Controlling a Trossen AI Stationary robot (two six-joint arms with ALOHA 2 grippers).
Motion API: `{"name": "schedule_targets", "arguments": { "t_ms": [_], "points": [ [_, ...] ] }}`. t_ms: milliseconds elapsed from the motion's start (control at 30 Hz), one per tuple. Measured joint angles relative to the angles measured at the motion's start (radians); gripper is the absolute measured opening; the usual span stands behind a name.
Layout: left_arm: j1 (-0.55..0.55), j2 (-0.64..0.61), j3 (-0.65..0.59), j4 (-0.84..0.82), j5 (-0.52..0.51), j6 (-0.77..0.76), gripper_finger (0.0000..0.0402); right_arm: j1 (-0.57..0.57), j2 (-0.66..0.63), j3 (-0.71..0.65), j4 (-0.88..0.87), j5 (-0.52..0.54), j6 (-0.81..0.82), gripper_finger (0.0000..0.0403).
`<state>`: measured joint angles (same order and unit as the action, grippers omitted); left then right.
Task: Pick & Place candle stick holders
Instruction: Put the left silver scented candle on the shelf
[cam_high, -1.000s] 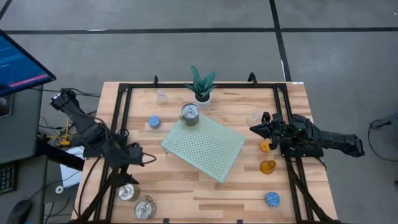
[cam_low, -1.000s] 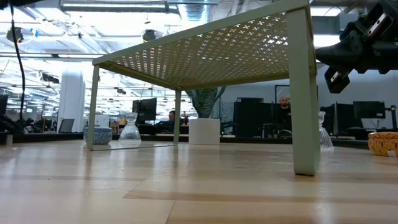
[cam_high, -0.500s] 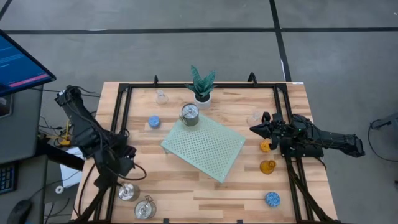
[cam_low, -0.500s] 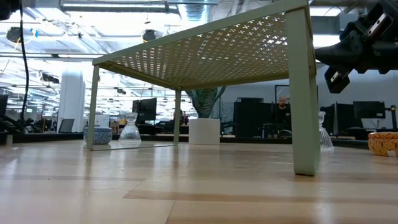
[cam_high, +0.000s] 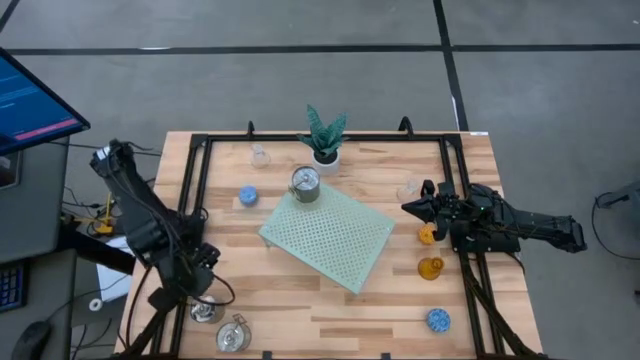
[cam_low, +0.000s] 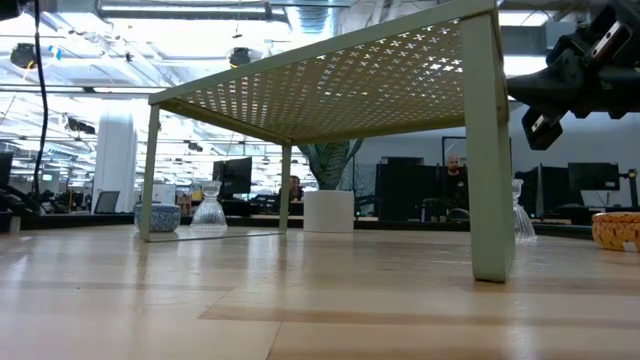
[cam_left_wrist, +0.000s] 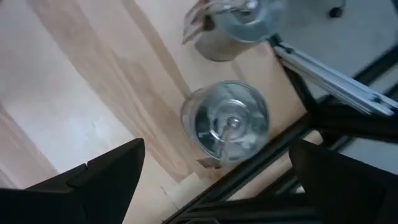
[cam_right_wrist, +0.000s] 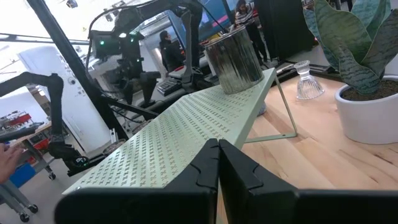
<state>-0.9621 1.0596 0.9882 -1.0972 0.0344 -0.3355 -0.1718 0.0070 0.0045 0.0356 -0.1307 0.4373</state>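
Left tool (cam_high: 196, 290) hangs pointing down over the table's (cam_high: 300, 310) near-left corner, fingers (cam_left_wrist: 106, 174) spread wide above a silver holder (cam_left_wrist: 225, 123) – second silver holder (cam_left_wrist: 233, 25) just beside, cut off at the frame edge. Right tool (cam_high: 412, 207) at the right side, fingers pressed together (cam_right_wrist: 217, 165), near the orange holder (cam_high: 427, 235). Third silver holder (cam_high: 305, 183) sits on the green stand (cam_high: 328, 235).

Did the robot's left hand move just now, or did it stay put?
Yes. In the high view the left gripper has slid along the table's left black rail, toward the near edge, and now hangs open over a silver holder. The right gripper stays put.
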Motion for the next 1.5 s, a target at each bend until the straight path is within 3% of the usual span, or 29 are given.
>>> {"name": "schedule_targets", "arguments": {
  "t_ms": [233, 467, 967, 1500],
  "points": [
    [0.050, 0.075, 0.000, 0.056, -0.003, -0.089, 0.0400, 0.000, 0.000, 0.000, 0.000, 0.000, 0.000, 0.0000],
    [0.051, 0.089, 0.000, 0.113, 0.092, -0.218, 0.0400, 0.000, 0.000, 0.000, 0.000, 0.000, 0.000, 0.0000],
    [-0.016, 0.164, 0.000, 0.163, 0.095, -0.489, 0.0400, 0.000, 0.000, 0.000, 0.000, 0.000, 0.000, 0.0000],
    [-0.054, 0.250, 0.000, 0.067, 0.090, -0.607, 0.0400, 0.000, 0.000, 0.000, 0.000, 0.000, 0.000, 0.0000]
  ]
}}
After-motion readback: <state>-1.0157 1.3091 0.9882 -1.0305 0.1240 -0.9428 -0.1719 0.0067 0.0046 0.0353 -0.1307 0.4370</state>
